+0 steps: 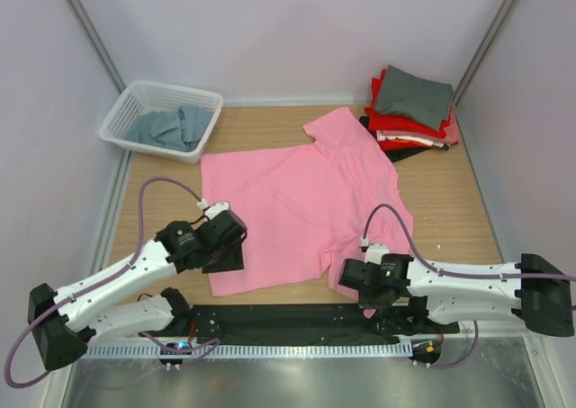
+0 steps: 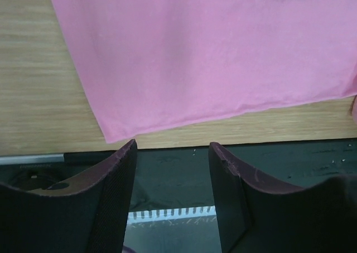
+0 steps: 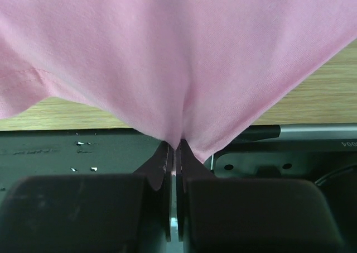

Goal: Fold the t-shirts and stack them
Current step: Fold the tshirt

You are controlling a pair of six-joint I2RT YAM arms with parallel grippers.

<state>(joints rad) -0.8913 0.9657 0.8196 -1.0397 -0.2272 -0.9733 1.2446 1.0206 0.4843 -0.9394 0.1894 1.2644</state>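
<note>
**Right gripper pinches pink shirt's sleeve at the table's near edge**

From my remote station, I see the pink t-shirt [image 1: 297, 210] spread flat, with some wrinkles, across the middle of the wooden table [image 1: 450, 201], its collar toward the table's right side and its hem toward the left. The right gripper [image 1: 353, 286] sits at the near-right part of the table, jaws closed tight on a fold of the pink t-shirt's near sleeve. In the right wrist view the cloth rises in a peak from between the fingertips [image 3: 167, 158].

The left gripper [image 1: 225, 259] is at the near-left part of the table, by the shirt's near-left corner. Its jaws stand partly apart with nothing between them. In the left wrist view the corner lies just ahead of the fingers [image 2: 120, 169], and I cannot tell whether they touch it. A black mat [image 1: 288, 322] runs along the table's near edge, under both grippers.

At the table's far-right corner stands a stack of folded shirts [image 1: 409, 120], a grey shirt [image 1: 416, 93] on top, red and black beneath. At the far-left corner a white lattice basket [image 1: 121, 124] holds a crumpled grey-blue shirt [image 1: 166, 127].
</note>
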